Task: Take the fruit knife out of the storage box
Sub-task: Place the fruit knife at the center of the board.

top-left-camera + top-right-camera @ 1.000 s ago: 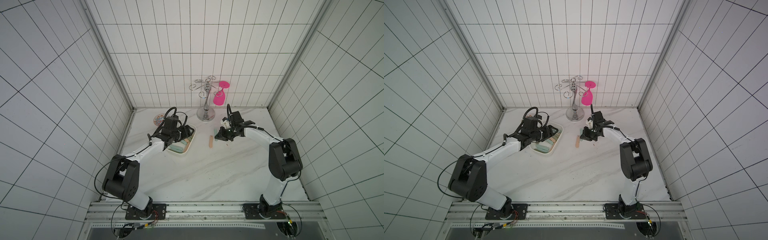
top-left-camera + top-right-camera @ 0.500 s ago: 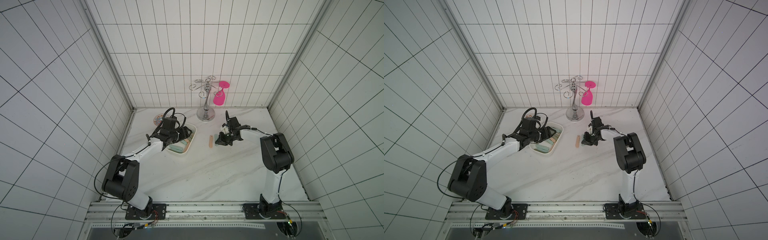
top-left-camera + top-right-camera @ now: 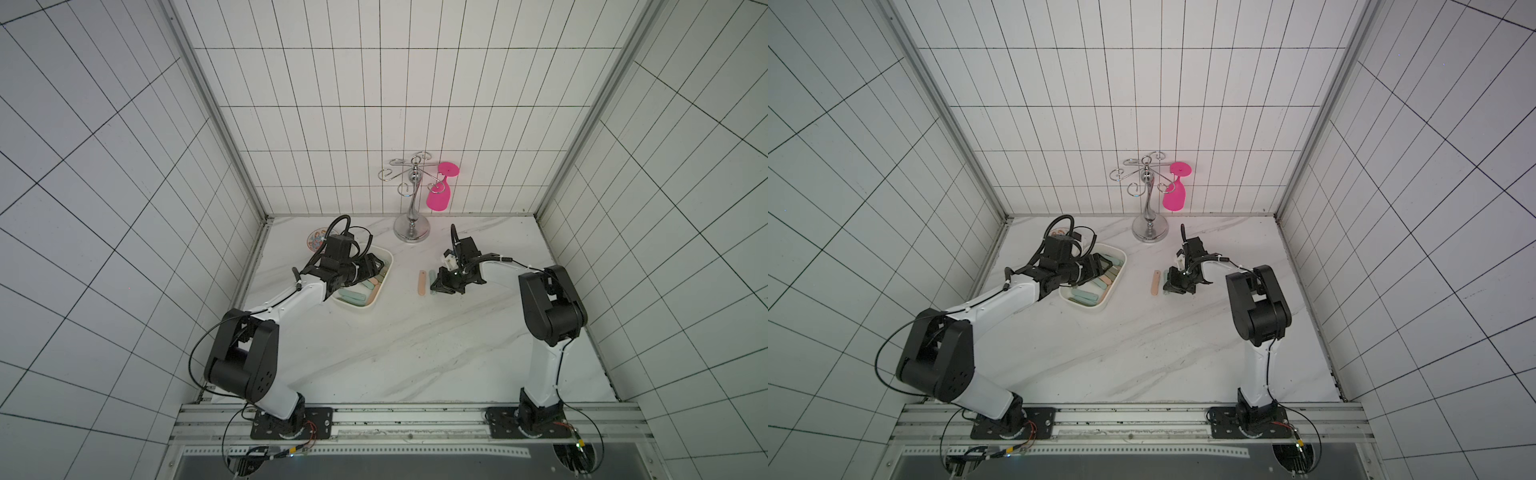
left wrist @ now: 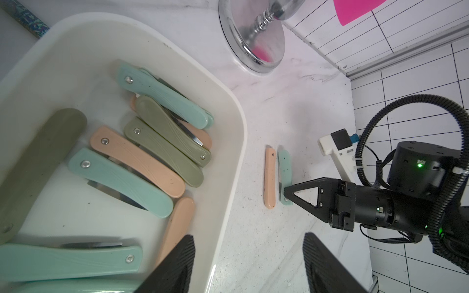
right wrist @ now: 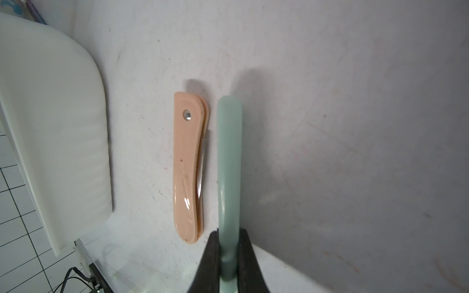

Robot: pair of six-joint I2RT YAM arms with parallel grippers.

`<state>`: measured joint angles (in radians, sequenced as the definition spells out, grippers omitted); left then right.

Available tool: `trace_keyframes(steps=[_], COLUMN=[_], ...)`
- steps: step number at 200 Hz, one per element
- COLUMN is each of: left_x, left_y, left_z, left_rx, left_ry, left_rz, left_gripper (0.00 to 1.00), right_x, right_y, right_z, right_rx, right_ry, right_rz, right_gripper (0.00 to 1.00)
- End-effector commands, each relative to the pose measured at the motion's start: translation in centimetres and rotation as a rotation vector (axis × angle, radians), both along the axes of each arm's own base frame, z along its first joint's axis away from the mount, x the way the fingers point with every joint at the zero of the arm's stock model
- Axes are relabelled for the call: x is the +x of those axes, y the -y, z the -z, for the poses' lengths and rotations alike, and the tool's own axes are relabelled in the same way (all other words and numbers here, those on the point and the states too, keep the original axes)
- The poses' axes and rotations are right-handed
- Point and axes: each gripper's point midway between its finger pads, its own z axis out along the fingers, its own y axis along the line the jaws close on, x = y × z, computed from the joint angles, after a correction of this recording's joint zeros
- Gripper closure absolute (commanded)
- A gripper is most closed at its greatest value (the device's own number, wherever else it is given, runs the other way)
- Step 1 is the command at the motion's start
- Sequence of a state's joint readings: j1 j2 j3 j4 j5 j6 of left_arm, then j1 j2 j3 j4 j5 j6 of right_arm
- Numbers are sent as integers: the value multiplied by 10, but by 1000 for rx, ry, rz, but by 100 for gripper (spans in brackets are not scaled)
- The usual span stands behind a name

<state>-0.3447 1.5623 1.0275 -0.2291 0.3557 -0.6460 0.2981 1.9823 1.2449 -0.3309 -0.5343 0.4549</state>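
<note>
In both top views we see the storage box on the bench with the left arm stretched over it, and the right arm well apart. At that arm's tip a mint fruit knife sits just beside a peach fruit knife, both outside the box. A chrome stand carrying a pink glass stands at the back. In the left wrist view the left jaws gape wide and empty, with one of their pads over the inside of the storage box and the other over the bench. More fruit knives lie heaped inside. In the right wrist view the right jaws clamp one end of the mint fruit knife, which is turned on edge and runs parallel to the peach fruit knife.
</note>
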Motion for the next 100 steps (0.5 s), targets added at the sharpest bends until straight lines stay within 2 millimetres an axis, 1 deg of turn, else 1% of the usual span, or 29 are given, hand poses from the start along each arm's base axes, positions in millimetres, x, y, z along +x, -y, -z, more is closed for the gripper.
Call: trace_keyframes(steps=[1, 15, 27, 53, 100], left_x=[10, 10, 10, 11, 12], left_y=[-2, -2, -3, -2, -5], left_z=[-3, -2, -1, 0, 4], left_rx=[15, 17, 19, 20, 40], left_ry=[17, 15, 14, 12, 1], left_rz=[-11, -12, -13, -15, -26], left_gripper=[30, 30, 30, 30, 30], right_x=[-14, -14, -13, -12, -8], right_y=[15, 16, 18, 20, 27], right_z=[23, 23, 22, 20, 12], right_rx=[-47, -50, -57, -63, -98], right_ry=[-77, -76, -72, -66, -42], right_rz=[25, 28, 29, 32, 38], right_gripper=[84, 80, 75, 69, 62])
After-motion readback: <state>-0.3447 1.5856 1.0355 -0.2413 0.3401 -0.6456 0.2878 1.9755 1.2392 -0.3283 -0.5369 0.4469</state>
